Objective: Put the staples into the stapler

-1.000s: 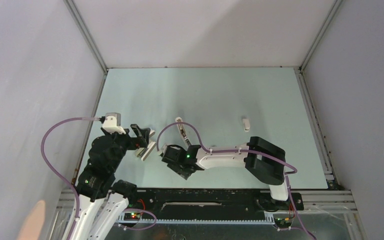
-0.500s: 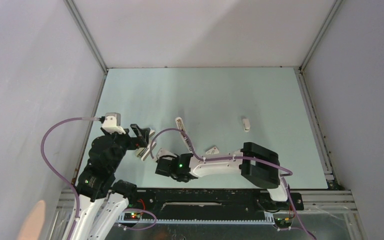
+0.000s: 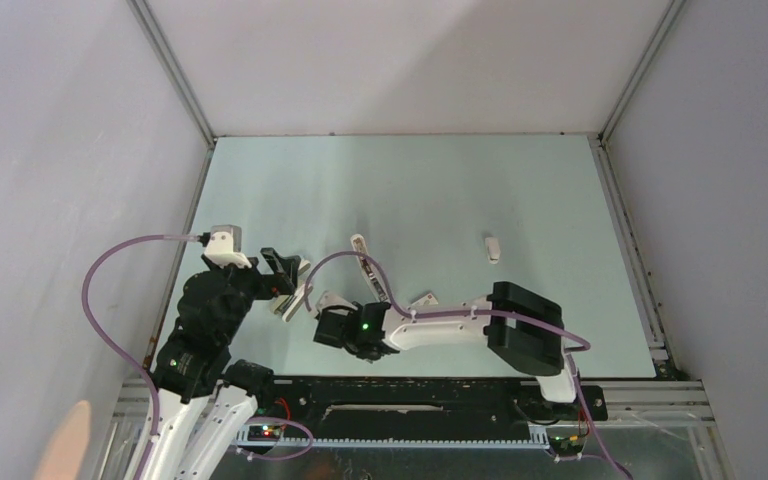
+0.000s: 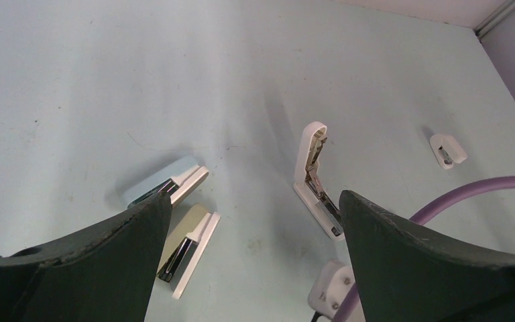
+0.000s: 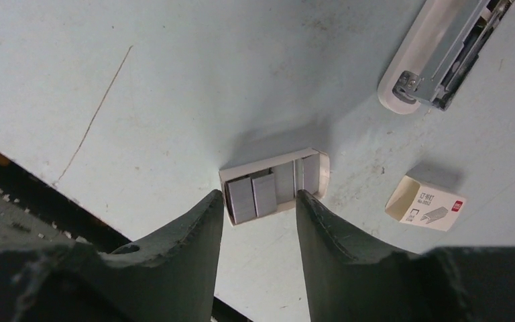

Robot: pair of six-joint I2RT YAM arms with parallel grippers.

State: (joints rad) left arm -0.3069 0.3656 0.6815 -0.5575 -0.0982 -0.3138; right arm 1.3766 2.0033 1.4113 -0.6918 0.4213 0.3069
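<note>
1. staples [image 5: 243,198]: flat grey metal blocks, at least two side by side, in one shallow white tray [image 5: 268,164] between the right gripper [image 5: 259,196] tips.
2. stapler [image 4: 314,176]: one, slim white plastic, hinged open, dark channel showing, lying mid-table.
3. right gripper: dark fingers narrowly parted, gripping nothing.
4. left gripper [image 4: 255,198]: fingers wide, empty.

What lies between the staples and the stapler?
Only the tray rim and bare table, seen in the right wrist view, separate the staples from the stapler.
</note>
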